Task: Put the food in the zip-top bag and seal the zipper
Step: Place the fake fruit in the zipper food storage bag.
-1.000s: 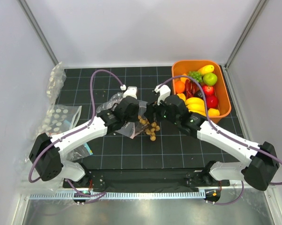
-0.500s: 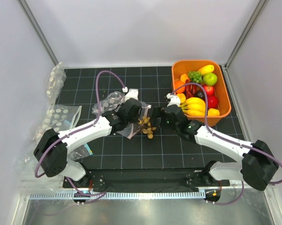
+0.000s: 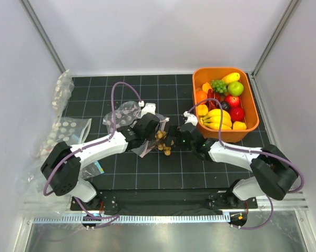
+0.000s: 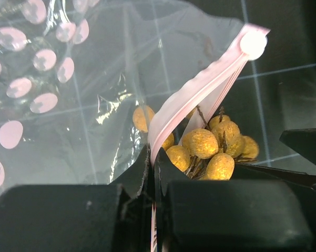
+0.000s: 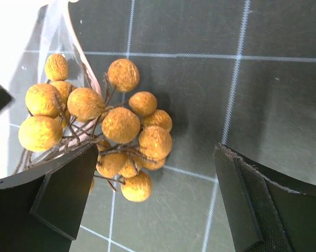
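The left hand (image 4: pixel 152 157) is closed tight on the zipper (image 4: pixel 200 89), the pale pink strip along the rim of the zip-top bag (image 4: pixel 68 121). The strip rises from between the pinched fingers and runs up and to the right in the left wrist view, ending in a small round pink tab (image 4: pixel 253 43). The bag's clear, pink-dotted film spreads out crinkled on the black gridded worktop (image 3: pixel 147 168), left of centre.

The brown nut cluster (image 5: pixel 121 126) lies at the bag's mouth, just beside the held strip. Some of its yellow-brown balls sit behind or against the clear film, and the others rest bare on the worktop.

The right hand (image 5: pixel 158 157) is spread wide and grips nothing. Its two dark fingers stand on either side of the cluster. The right finger is clear of the nuts. The left finger is up against the cluster's lower edge, and whether it touches cannot be told.

The rest of the food is in the orange tub (image 3: pixel 252 113) at the far right of the worktop: bananas (image 3: pixel 216 116), a green apple (image 3: pixel 235 87), green grapes (image 3: pixel 218 84) and red pieces (image 3: pixel 232 101). Two other dotted bags (image 3: pixel 65 131) lie at the left edge, well apart from both hands.
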